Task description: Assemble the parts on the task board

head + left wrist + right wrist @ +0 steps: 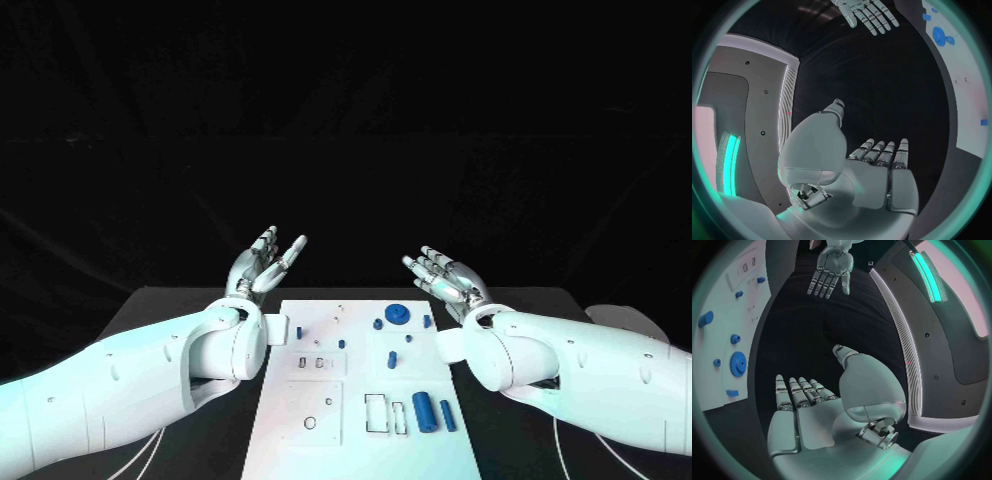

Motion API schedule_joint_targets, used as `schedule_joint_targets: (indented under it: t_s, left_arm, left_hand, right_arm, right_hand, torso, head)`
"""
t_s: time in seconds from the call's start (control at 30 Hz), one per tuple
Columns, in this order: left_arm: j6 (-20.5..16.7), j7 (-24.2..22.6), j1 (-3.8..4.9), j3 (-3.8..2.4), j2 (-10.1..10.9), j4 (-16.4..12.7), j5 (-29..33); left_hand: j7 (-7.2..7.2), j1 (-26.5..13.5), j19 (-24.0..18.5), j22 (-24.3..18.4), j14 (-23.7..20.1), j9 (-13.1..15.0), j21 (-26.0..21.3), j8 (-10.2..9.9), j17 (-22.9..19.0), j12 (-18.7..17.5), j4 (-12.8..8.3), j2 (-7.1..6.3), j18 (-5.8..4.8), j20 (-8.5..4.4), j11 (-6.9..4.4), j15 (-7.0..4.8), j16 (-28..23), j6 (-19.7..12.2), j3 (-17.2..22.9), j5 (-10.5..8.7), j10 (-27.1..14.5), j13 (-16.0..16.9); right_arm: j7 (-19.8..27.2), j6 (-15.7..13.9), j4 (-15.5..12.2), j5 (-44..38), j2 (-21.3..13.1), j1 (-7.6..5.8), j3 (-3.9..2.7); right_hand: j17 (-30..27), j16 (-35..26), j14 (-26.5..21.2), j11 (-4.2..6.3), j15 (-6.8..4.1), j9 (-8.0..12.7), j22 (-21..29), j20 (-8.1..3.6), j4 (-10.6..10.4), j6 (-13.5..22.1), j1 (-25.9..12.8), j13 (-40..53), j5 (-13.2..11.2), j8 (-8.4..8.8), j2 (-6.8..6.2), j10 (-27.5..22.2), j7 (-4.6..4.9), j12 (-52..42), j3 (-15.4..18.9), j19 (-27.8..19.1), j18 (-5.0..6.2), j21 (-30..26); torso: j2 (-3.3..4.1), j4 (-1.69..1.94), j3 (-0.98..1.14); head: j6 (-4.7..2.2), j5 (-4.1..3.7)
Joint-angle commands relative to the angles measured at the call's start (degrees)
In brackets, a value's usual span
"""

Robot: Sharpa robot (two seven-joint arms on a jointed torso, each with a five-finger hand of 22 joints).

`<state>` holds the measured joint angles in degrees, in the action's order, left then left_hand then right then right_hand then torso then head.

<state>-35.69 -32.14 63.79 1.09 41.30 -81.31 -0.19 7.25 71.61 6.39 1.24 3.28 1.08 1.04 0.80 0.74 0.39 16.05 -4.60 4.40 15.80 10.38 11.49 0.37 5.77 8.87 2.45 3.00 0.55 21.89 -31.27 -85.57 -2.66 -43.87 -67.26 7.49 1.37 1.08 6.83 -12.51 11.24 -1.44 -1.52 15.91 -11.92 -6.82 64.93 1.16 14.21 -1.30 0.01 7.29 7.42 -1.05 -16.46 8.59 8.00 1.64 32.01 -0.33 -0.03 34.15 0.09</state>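
The white task board (325, 440) lies in the middle of the black table, between my two arms. Small blue parts sit on it: a large gear (397, 313) at the far end, a thick cylinder (423, 411) near the front right, a thin peg (447, 415) beside it, and a short upright peg (391, 358) mid-board. My left hand (267, 259) is raised beyond the board's far left corner, fingers spread, holding nothing. My right hand (446, 277) is raised beyond the far right corner, also spread and empty. The board (726, 315) and its gear (737, 363) show beside my right hand (807, 407).
Black table (173, 305) surface flanks the board on both sides. Rectangular slots (375, 412) and small holes mark the board's front half. My left hand (879, 170) appears with the board's edge (967, 100) off to one side.
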Motion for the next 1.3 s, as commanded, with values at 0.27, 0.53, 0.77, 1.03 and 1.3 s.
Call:
schedule_joint_targets:
  t_s: [0.27,0.53,0.77,1.03,1.3]
  left_arm:
    - [4.98,-2.14,0.25,-0.01,3.81,-3.52,-0.95]
    - [6.07,-2.06,0.63,-0.01,6.01,-5.59,-1.42]
    - [7.87,-1.23,1.09,-0.02,7.67,-7.47,-3.89]
    - [9.67,0.26,2.15,-0.03,10.05,-11.03,-5.42]
    - [10.71,1.51,3.34,-0.04,12.20,-15.01,-5.62]
  left_hand:
    - [7.48,4.33,1.18,0.39,3.26,0.70,0.76,1.08,0.94,0.79,0.68,0.20,1.38,1.24,2.31,1.94,1.36,3.08,1.11,0.35,2.71,0.54]
    - [9.18,10.12,32.12,6.27,37.90,6.36,13.21,10.60,8.66,9.36,-1.06,1.09,3.80,0.81,3.80,0.65,15.41,28.43,3.10,0.44,36.29,3.95]
    - [6.14,13.87,40.89,6.42,47.06,8.83,16.19,15.62,10.53,10.55,-2.89,0.69,6.27,-0.11,0.62,-2.58,18.21,41.14,5.60,0.49,48.83,3.26]
    - [5.80,14.84,44.94,5.88,51.09,8.64,16.85,15.47,11.58,8.70,-3.34,-0.79,6.23,-1.62,-0.12,-3.66,18.34,43.33,7.83,0.48,52.71,3.12]
    - [6.06,14.16,45.38,5.63,51.44,8.49,16.74,15.13,11.81,8.03,-3.05,-1.60,6.17,-1.72,0.01,-3.64,18.08,43.38,7.81,0.47,53.16,3.11]
  right_arm:
    - [-1.17,4.31,1.70,-15.47,-0.75,-2.01,0.90]
    - [-1.73,2.33,2.45,-27.12,-1.22,-3.13,0.77]
    - [-3.37,1.82,2.89,-37.36,-1.64,-4.46,0.54]
    - [-7.54,3.72,3.75,-52.37,-1.30,-6.17,0.33]
    - [-14.19,9.34,4.21,-70.01,-0.59,-8.02,0.22]
  right_hand:
    - [3.44,5.27,20.47,-2.34,2.23,-3.55,-1.80,0.85,7.01,-15.75,12.30,1.81,-1.81,-5.27,-1.16,22.40,9.16,-3.16,-1.60,13.23,-0.82,4.41]
    - [5.76,9.94,41.21,-0.10,-0.30,-6.75,-3.05,0.65,9.91,-34.13,14.29,2.55,-3.06,-10.76,-3.16,43.98,7.91,-5.11,-4.94,32.90,1.78,9.54]
    - [5.73,10.51,46.77,1.60,-1.99,-7.18,-2.69,-0.08,10.03,-41.18,13.70,2.49,-3.28,-11.87,-5.61,49.87,6.27,-4.07,-8.50,38.21,2.61,10.20]
    - [6.41,11.33,52.16,2.75,-3.62,-7.23,-2.81,-1.80,9.91,-43.73,13.00,2.53,-3.87,-11.62,-7.96,53.59,5.25,-2.81,-11.31,43.71,2.65,11.22]
    - [10.80,14.52,60.02,5.29,-6.69,-8.95,-4.20,-4.99,10.41,-48.02,12.89,3.22,-2.43,-13.64,-9.72,60.92,3.28,-3.50,-11.85,50.58,2.54,14.60]
  torso:
    - [1.17,-0.45,0.02]
    - [2.41,-0.21,0.08]
    - [3.65,0.20,0.39]
    - [5.79,0.19,0.40]
    - [8.06,0.50,0.29]
  head:
    - [0.52,-0.72]
    - [-0.04,-1.08]
    - [-0.10,-1.32]
    - [-0.60,-1.59]
    - [-0.80,-2.38]
